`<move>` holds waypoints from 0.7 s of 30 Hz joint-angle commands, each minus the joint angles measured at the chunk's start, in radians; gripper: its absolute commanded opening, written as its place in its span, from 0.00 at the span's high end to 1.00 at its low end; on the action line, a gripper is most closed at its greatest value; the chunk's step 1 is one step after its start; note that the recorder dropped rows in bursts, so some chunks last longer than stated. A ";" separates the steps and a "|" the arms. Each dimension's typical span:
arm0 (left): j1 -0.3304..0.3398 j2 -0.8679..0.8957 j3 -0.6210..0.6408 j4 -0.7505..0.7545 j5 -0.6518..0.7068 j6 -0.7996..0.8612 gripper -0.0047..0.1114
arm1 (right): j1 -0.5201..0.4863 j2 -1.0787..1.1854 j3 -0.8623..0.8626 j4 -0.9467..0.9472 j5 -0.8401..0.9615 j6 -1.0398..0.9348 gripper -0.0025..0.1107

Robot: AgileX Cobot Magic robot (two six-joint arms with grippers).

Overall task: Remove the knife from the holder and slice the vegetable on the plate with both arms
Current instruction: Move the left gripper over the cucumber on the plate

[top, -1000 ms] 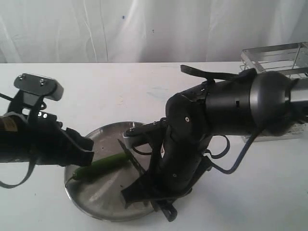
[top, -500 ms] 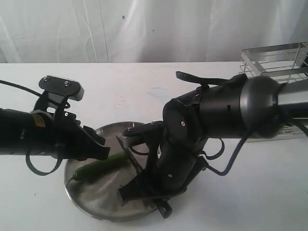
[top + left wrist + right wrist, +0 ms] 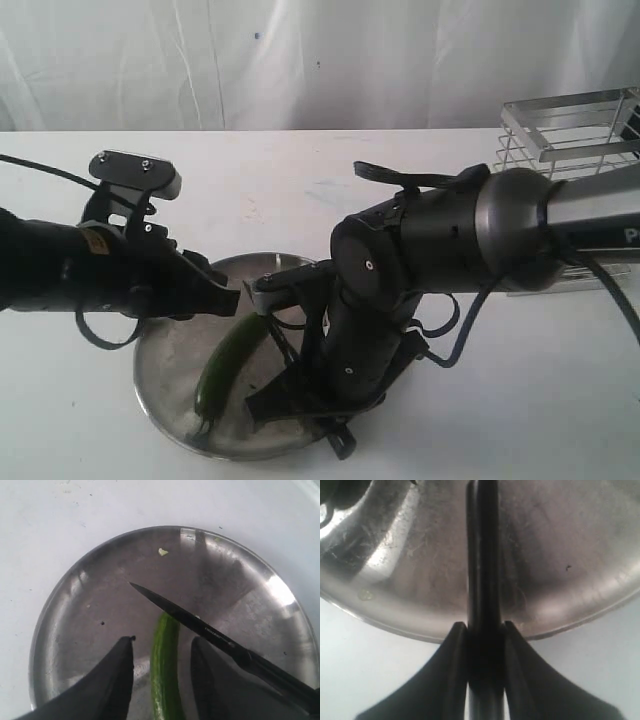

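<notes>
The dark green vegetable (image 3: 226, 366) lies slantwise on the steel plate (image 3: 165, 352). My left gripper (image 3: 164, 640) is open, with one finger (image 3: 117, 680) on each side of the vegetable (image 3: 165, 675) and gaps on both sides. The black knife (image 3: 197, 624) crosses over the vegetable's far end, point towards the plate's middle. My right gripper (image 3: 483, 625) is shut on the knife's handle (image 3: 482, 580) just outside the plate rim (image 3: 570, 622). In the exterior view the right gripper (image 3: 330, 425) is low at the plate's front edge. The wire holder (image 3: 565, 130) stands at the back right.
A small pale green scrap (image 3: 162, 552) and dark specks lie on the plate. The bulky right arm (image 3: 440, 260) leans over the plate's right side and hides it. White tabletop (image 3: 250, 180) surrounds the plate, with a white curtain behind.
My left arm has moved right, over the plate. The vegetable has swung from lying crosswise to slanting, one end towards the front rim. The right arm has shifted slightly left.
</notes>
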 commanded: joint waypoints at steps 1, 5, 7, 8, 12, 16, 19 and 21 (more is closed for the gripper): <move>0.021 0.049 -0.065 -0.016 0.086 -0.025 0.59 | 0.000 -0.003 -0.004 0.005 0.009 -0.012 0.98; 0.080 0.086 -0.145 -0.016 0.190 -0.017 0.59 | 0.000 -0.003 -0.004 0.005 0.018 -0.028 0.98; 0.103 0.099 -0.180 -0.014 0.227 0.008 0.59 | 0.000 -0.003 -0.004 0.001 0.019 -0.030 0.98; 0.107 0.106 -0.194 -0.017 0.241 0.017 0.59 | 0.000 -0.003 -0.004 -0.002 0.019 -0.035 0.98; 0.114 0.142 -0.244 -0.039 0.265 0.035 0.59 | 0.000 -0.003 -0.004 -0.002 0.023 -0.061 0.98; 0.114 0.193 -0.286 -0.049 0.294 0.055 0.59 | 0.000 -0.003 -0.004 -0.002 0.025 -0.078 0.98; 0.114 0.240 -0.308 -0.101 0.324 0.105 0.59 | 0.000 -0.001 -0.004 -0.006 0.024 -0.078 0.98; 0.114 0.267 -0.317 -0.143 0.323 0.136 0.59 | 0.000 -0.001 -0.004 -0.009 0.024 -0.078 0.98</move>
